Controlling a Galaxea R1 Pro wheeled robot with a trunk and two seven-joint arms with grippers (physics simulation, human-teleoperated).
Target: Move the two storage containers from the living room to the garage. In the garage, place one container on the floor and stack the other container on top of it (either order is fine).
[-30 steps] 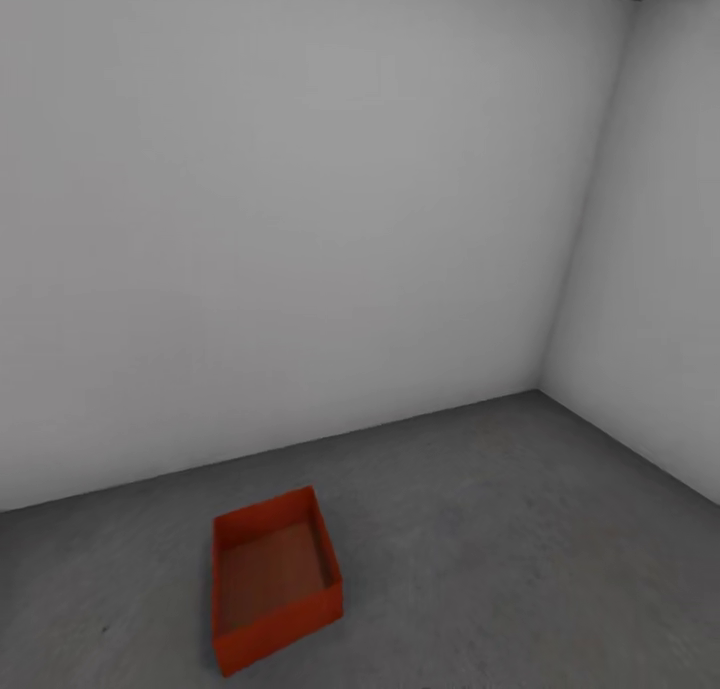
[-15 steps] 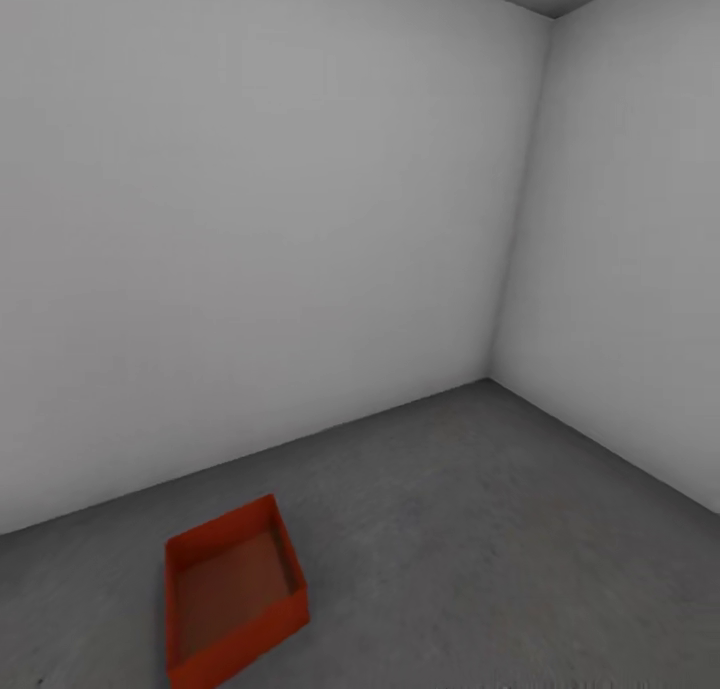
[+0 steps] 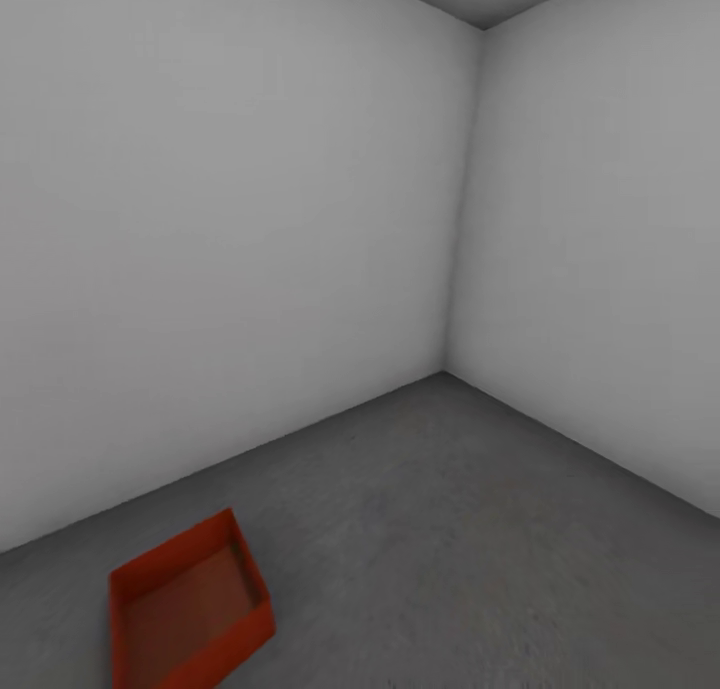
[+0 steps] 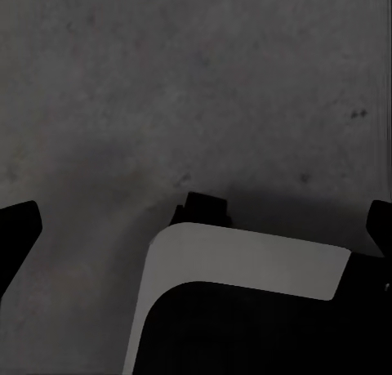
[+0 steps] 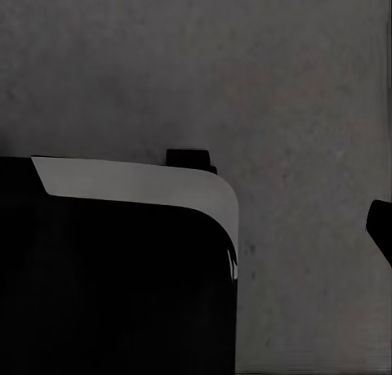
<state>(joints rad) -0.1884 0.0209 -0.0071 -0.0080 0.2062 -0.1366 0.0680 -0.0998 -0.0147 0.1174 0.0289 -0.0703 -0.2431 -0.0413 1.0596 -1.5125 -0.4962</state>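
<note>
One orange-red storage container (image 3: 188, 606) sits upright and empty on the dark grey concrete floor (image 3: 450, 529) of the garage, low at the left of the head view, near the pale grey wall. In the left wrist view my left gripper (image 4: 196, 224) hangs open above the floor, one dark fingertip (image 4: 16, 228) at each side of the picture and nothing between them. My right gripper (image 5: 196, 228) also hangs open over the floor; one of its fingertips (image 5: 380, 226) is visible, the other is lost against my dark base.
Two plain pale grey walls (image 3: 230, 229) meet in a corner (image 3: 447, 369) ahead and to the right. Bare concrete stretches from the container to that corner. Part of my white and black base (image 4: 245, 269) lies under both wrist cameras (image 5: 147, 195).
The head camera has swung to the right, so the container slid toward the picture's lower left and the corner toward the middle. The container itself has not moved.
</note>
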